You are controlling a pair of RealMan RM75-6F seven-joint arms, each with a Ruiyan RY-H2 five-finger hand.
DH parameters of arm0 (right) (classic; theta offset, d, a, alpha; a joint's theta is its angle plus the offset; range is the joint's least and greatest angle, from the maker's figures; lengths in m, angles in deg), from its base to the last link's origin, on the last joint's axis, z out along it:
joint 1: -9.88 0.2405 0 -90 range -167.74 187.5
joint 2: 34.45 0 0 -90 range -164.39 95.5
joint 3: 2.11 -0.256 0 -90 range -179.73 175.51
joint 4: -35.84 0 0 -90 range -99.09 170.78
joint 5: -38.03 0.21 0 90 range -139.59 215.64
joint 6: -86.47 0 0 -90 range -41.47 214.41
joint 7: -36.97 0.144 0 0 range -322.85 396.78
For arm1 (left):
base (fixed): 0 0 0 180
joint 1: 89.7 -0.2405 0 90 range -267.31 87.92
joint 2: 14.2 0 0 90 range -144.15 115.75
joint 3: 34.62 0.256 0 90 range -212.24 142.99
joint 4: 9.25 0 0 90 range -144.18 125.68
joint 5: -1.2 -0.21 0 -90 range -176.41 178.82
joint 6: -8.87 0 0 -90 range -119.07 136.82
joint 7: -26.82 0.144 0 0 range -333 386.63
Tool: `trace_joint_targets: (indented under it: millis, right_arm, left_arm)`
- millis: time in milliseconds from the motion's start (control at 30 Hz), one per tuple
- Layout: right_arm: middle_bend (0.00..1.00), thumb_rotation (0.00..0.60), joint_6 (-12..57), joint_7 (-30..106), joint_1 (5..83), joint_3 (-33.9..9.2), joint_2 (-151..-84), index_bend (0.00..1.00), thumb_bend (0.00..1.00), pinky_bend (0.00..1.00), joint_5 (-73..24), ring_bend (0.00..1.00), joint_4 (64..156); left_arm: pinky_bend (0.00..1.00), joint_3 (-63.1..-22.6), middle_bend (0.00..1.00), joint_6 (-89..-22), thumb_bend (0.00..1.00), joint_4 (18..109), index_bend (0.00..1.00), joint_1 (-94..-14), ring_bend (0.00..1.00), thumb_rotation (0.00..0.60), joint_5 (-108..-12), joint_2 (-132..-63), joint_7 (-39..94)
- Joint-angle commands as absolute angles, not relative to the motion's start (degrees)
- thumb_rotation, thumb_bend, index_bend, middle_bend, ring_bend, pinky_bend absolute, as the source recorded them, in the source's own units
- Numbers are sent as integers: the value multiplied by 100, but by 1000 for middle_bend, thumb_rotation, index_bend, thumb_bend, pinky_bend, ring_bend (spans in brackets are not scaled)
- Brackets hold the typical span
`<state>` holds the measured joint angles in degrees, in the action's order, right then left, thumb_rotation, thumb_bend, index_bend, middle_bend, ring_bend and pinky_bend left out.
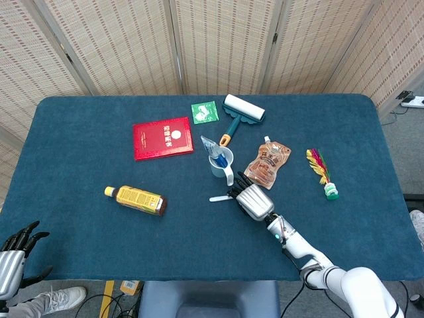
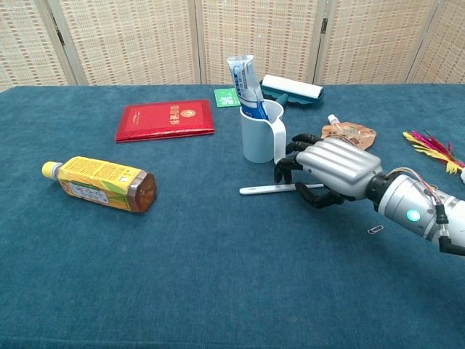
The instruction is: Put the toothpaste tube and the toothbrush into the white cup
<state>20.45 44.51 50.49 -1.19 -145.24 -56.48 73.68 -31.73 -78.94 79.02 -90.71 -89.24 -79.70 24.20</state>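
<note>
The white cup [image 1: 222, 162] [image 2: 258, 142] stands upright near the table's middle, with the toothpaste tube [image 1: 211, 147] [image 2: 243, 83] upright inside it. A white toothbrush [image 1: 218, 197] [image 2: 265, 190] lies flat on the blue cloth just in front of the cup. My right hand [image 1: 252, 200] [image 2: 330, 171] hovers over the brush's right end, fingers curved down over the handle and thumb below it; that end is hidden. The hand almost touches the cup's handle. My left hand [image 1: 14, 255] hangs at the bottom left, off the table, fingers spread and holding nothing.
A red booklet [image 1: 163, 138] [image 2: 166, 120] and a lying yellow bottle [image 1: 136, 200] [image 2: 98, 183] are to the left. Behind the cup are a lint roller [image 1: 242, 111] and a green packet [image 1: 205, 112]. To the right are a brown pouch [image 1: 268, 162] and a feather shuttlecock [image 1: 321, 172].
</note>
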Motion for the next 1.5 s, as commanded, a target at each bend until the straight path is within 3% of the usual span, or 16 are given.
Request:
trace_joint_targets:
  millis: [33, 500, 833, 1167, 1500]
  right_arm:
    - [404, 600, 1916, 4511, 4937, 17, -14382, 364, 598, 76, -5746, 126, 7534]
    - [409, 600, 1154, 4724, 4394, 769, -13441, 364, 579, 75, -6372, 126, 8580]
    - [411, 600, 1391, 4501, 4652, 461, -13499, 364, 579, 76, -6348, 126, 8942]
    - [411, 600, 1759, 4256, 4878, 285, -14014, 364, 579, 75, -6301, 126, 8555]
    - [411, 600, 1800, 4162, 4803, 174, -13956, 364, 579, 76, -6100, 126, 8266]
  left_arm:
    - [201, -3172, 106, -7893, 221, 7904, 268, -9067, 139, 600, -8937, -7974, 2426]
    - [201, -3171, 106, -7908, 222, 7987, 268, -9052, 139, 600, -8983, -7950, 2498]
    - [201, -3164, 106, -7933, 221, 8031, 268, -9058, 139, 600, -9008, -7949, 2532]
    - [201, -3154, 106, -7974, 221, 7914, 268, -9118, 139, 600, -8955, -7947, 2402]
    - [201, -3158, 106, -7925, 221, 7812, 268, -9098, 139, 600, -8954, -8021, 2336]
